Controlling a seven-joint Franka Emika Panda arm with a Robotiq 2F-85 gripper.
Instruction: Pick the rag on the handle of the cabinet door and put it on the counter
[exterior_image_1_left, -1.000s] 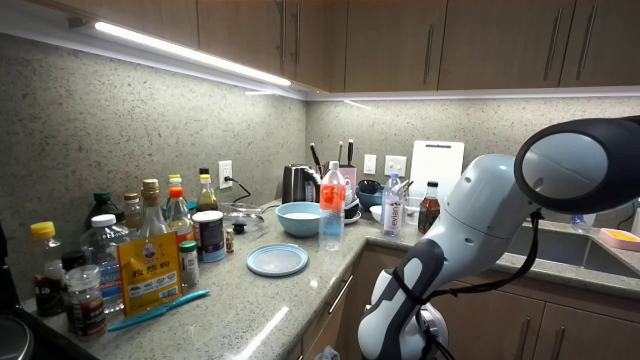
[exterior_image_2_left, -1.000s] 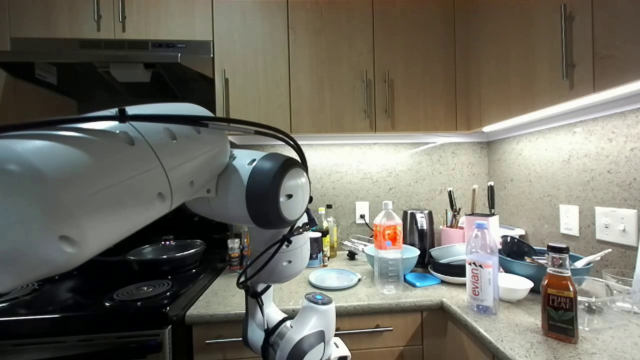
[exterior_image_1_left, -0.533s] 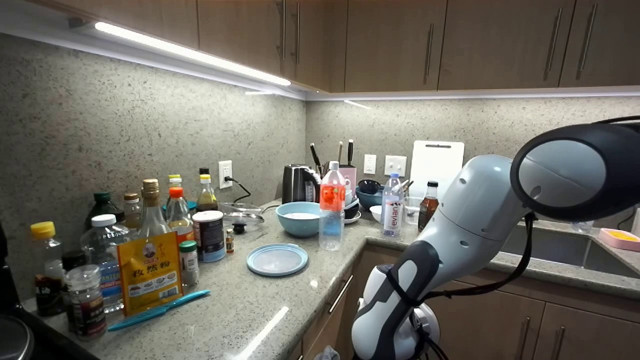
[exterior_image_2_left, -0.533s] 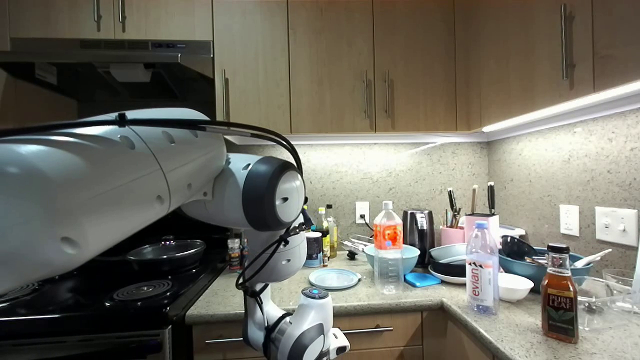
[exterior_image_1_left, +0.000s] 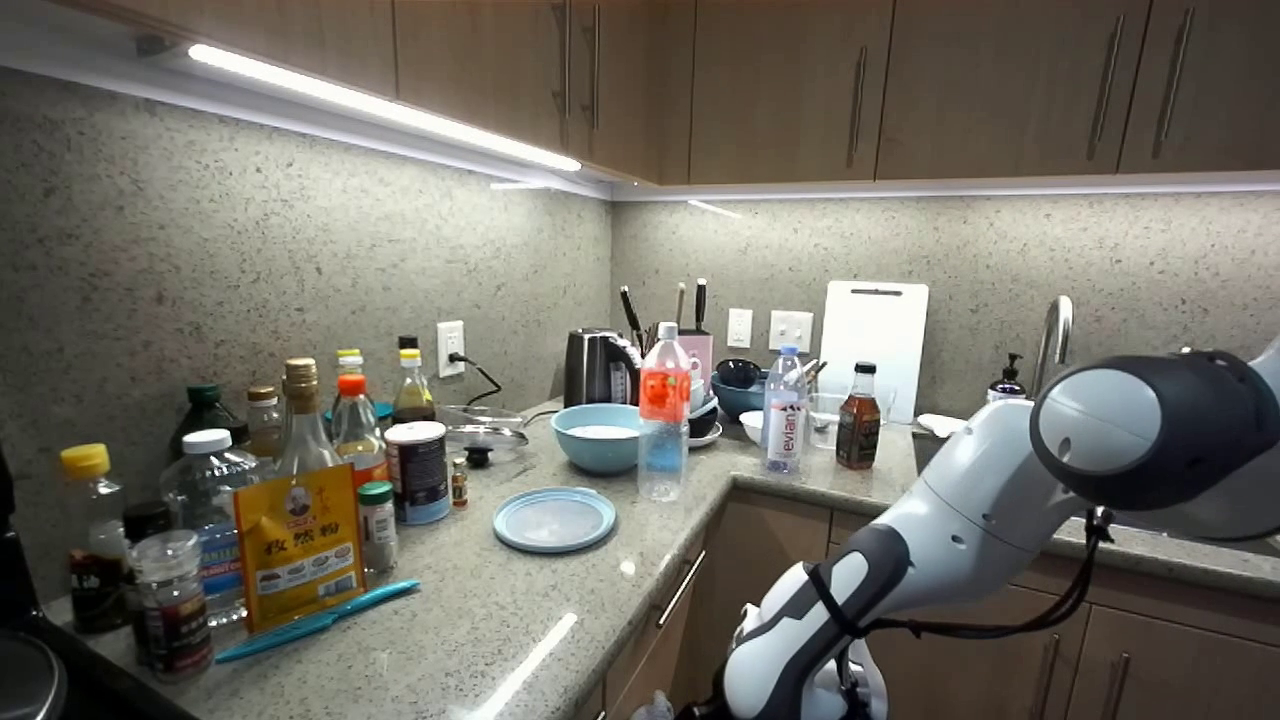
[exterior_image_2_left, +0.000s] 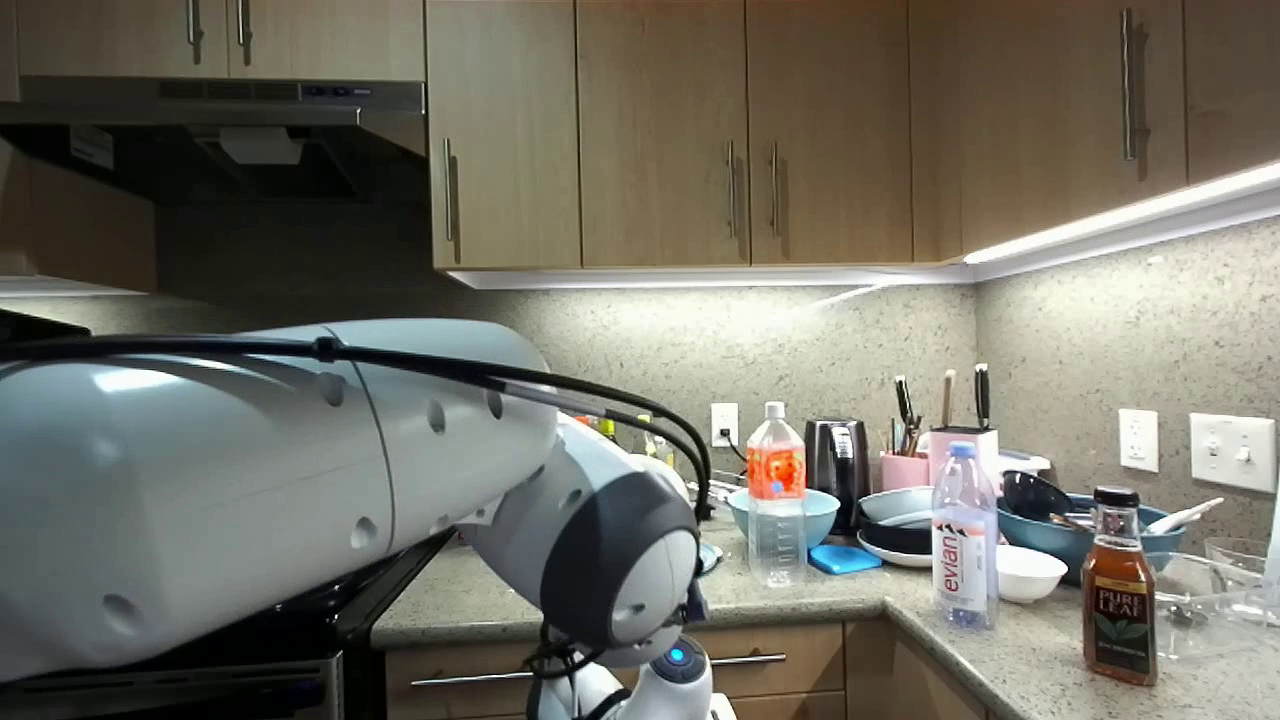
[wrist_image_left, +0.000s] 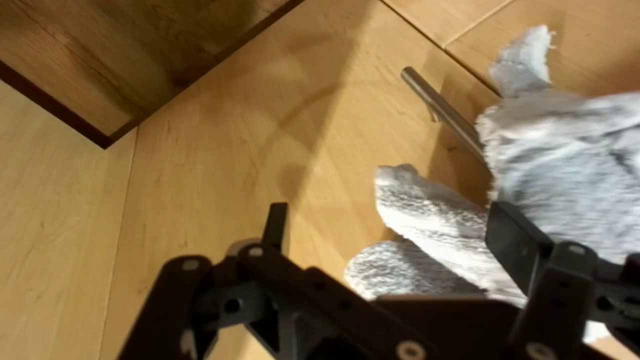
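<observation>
The gray rag hangs over the handle, hiding its right end in the wrist view. The pincer gapes, holding nothing; whether its right finger touches the rag, I cannot tell. Best to shift right, straddle a thick fold, close firmly, and draw it clear before rising to the worktop.

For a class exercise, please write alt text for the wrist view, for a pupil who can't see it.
A gray rag covers part of a metal handle on a wooden cabinet. At the bottom, a black pincer stands open; one finger overlaps the rag, contact unclear.
</observation>
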